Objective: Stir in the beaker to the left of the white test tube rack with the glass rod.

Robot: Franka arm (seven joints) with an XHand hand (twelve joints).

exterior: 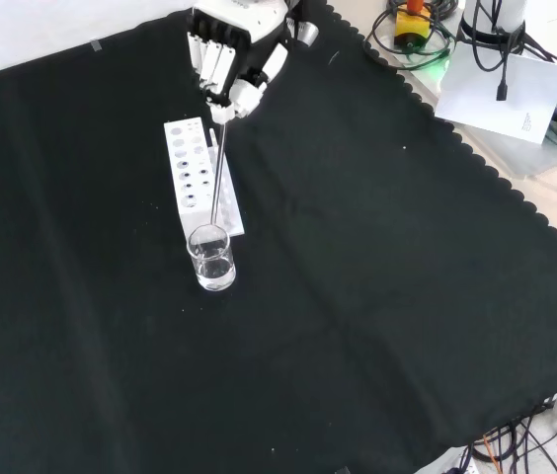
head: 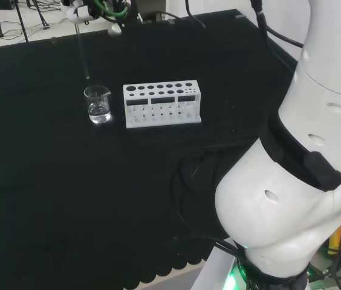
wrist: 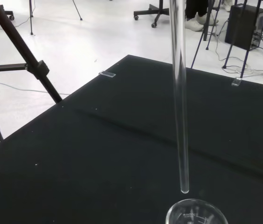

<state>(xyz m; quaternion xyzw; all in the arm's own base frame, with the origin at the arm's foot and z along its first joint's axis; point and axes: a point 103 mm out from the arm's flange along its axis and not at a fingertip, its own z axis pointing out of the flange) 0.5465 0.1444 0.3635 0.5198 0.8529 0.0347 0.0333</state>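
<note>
We see the hand (exterior: 231, 61) grasping a clear, slim rod (exterior: 217, 183) above the round glass beaker (exterior: 211, 259), rack (exterior: 199, 176) at its twelve o'clock in the front view.

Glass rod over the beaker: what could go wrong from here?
The glass rod's tip hangs just above the beaker's rim, near its edge, so lowering may strike glass and tip the liquid out. The hand pinches only the rod's top, so it may swing. The white rack stands close beside.
</note>
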